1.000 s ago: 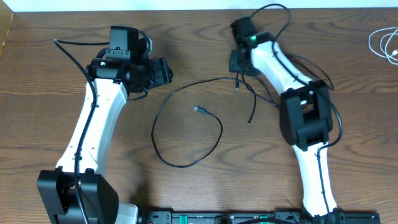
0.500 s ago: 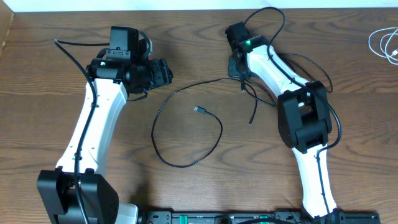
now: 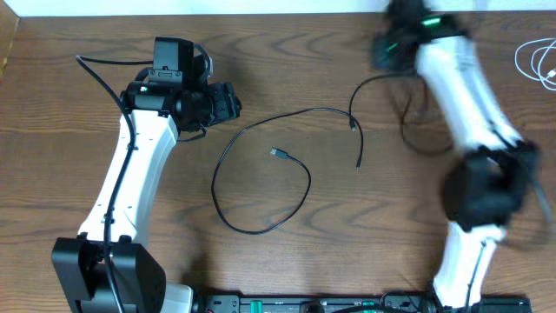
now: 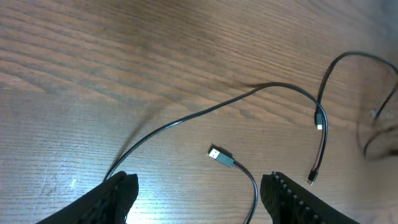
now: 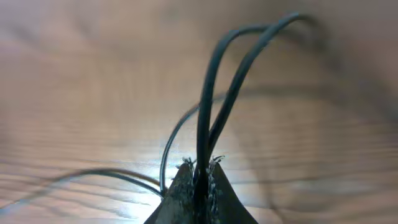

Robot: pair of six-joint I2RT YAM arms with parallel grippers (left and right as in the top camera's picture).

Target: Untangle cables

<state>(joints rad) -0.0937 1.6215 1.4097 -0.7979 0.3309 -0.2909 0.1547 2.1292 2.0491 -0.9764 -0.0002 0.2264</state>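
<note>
A long black cable [image 3: 228,143] lies in a loose loop at the table's middle, its flat plug [image 3: 278,153] inside the loop. A second black cable [image 3: 354,103] runs from a small plug [image 3: 359,164] up toward my right gripper [image 3: 387,50], which is motion-blurred near the far edge. In the right wrist view that gripper [image 5: 199,167] is shut on a doubled strand of black cable [image 5: 208,99] that rises from between its fingers. My left gripper [image 4: 200,183] hangs open near the loop's far left side and holds nothing. A white cable [image 3: 537,63] lies at the far right.
The left arm [image 3: 130,174] stretches up the left side of the wooden table. The right arm [image 3: 469,104] stretches up the right side, blurred. The arms' own thicker black wires trail beside them. A black rail [image 3: 347,304] runs along the front edge.
My right gripper has shut on the black cable and swung fast to the right and toward the far edge, pulling that cable up with it. The left arm and the loop have not moved.
</note>
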